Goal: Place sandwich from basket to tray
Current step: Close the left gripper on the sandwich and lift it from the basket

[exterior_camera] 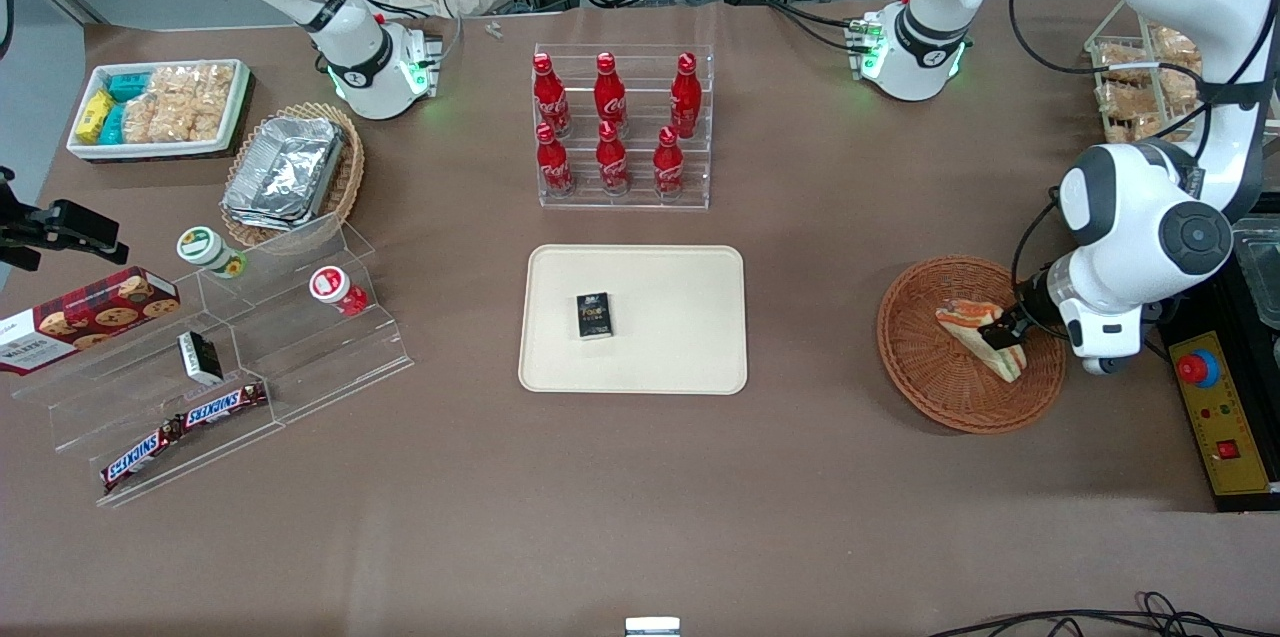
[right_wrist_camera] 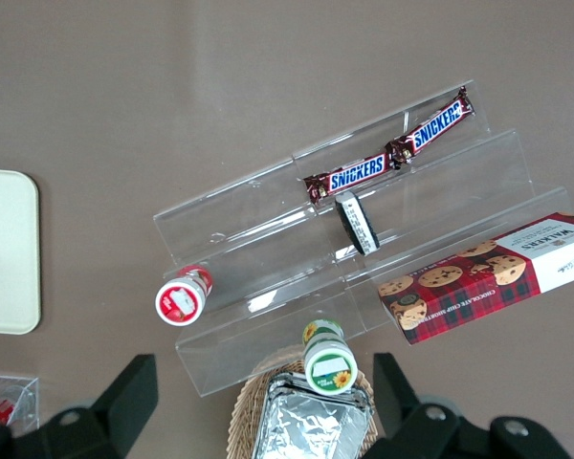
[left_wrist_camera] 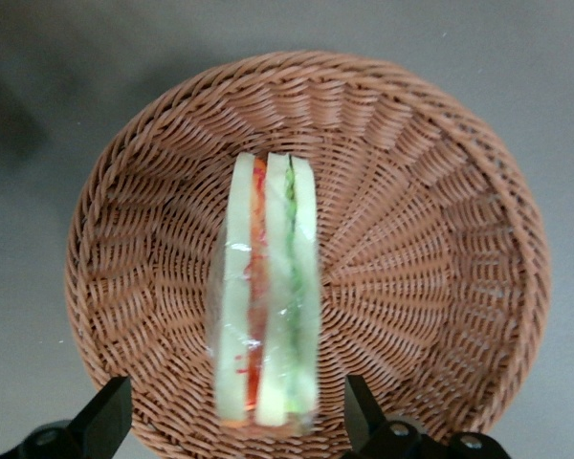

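Front view: the basket [exterior_camera: 925, 357] sits on the brown surface [exterior_camera: 640, 477] toward the working arm's end, at about 3 o'clock from the tray [exterior_camera: 690, 357] and well apart from it. The sandwich [exterior_camera: 975, 329] lies in the basket, its wide end toward 10 o'clock and its tip toward 5 o'clock. The pincer [exterior_camera: 1003, 332] is above the sandwich, reaching in from the basket's 3 o'clock edge; its black tips are open above the wedge. A small dark box [exterior_camera: 593, 315] lies on the tray. A clear rack holds 6 red bottles [exterior_camera: 610, 122] at 12 o'clock from the tray.

Left wrist view: the sandwich [left_wrist_camera: 266, 292] stands on edge in the basket [left_wrist_camera: 440, 249], bread layers and red and green filling facing up, clear wrap glinting. The 2 black fingers [left_wrist_camera: 103, 421] are spread apart, 1 on each side of the sandwich's near end, with a gap showing between each finger and the wrap.

Right wrist view: 2 Snickers bars [right_wrist_camera: 392, 158] lie on a clear stepped stand, with a cookie box [right_wrist_camera: 488, 277] beside it.
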